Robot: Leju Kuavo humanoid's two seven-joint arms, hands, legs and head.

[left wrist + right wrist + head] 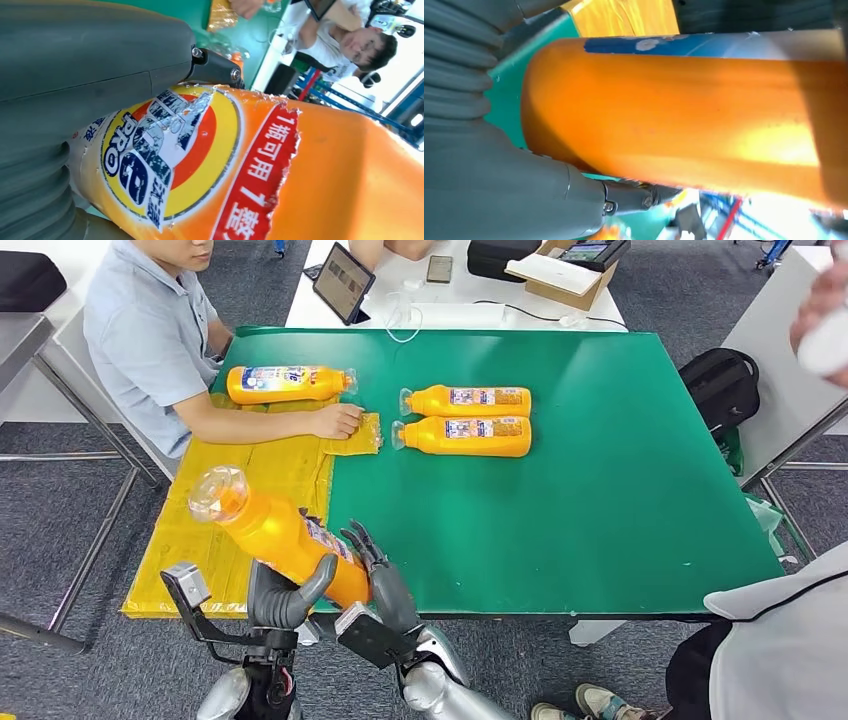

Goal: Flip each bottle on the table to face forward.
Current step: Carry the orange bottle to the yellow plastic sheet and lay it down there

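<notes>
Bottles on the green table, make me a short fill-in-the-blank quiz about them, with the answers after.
1. The robot's left hand grips one orange bottle, lifted with its clear cap pointing ____.
2. Lying side by side mid-table are ____ orange bottles.
3. The seated person's hand rests on the ____ mat.

Answers: up; two; yellow

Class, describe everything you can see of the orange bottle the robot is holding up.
The held bottle is orange plastic with a clear cap and a partly torn label bearing a red, yellow and blue logo. It is lifted off the table, tilted, cap pointing up and away from the robot, above the table's near left corner. The left hand grips its lower body from one side.
</notes>
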